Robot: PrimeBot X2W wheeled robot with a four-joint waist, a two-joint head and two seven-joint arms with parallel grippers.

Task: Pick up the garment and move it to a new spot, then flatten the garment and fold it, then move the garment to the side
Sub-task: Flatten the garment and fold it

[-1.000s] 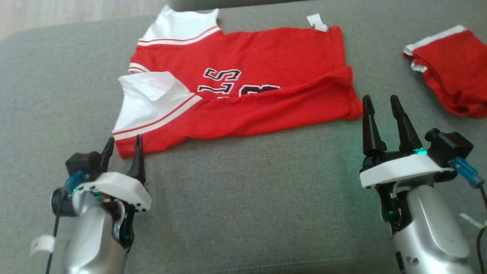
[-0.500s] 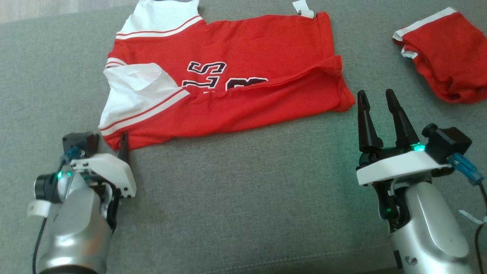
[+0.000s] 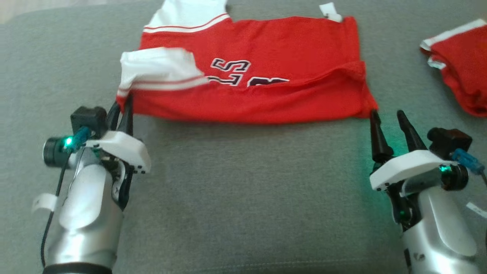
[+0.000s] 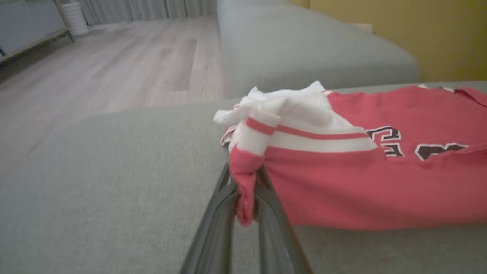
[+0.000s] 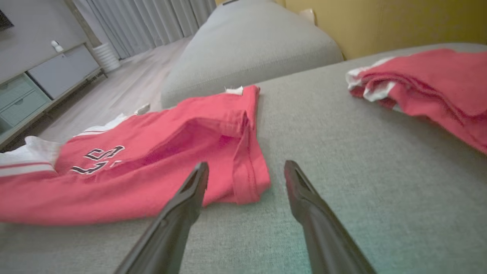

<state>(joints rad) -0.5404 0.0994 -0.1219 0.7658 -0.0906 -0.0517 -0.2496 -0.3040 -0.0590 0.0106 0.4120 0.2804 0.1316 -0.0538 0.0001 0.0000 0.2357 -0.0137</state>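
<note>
My left claw [image 3: 122, 107] is pinching the near left corner of the red-and-white short-sleeved fabric jersey [image 3: 274, 49], which lies partly folded on the grey fabric couch seat [image 3: 243, 182]. My right claw [image 3: 386, 112] stands spread just beside its near right corner, seemingly not touching.

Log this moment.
left gripper: shut on red jersey corner | right gripper: open by other corner | jersey: partly folded on grey couch | second red garment: far right
</note>
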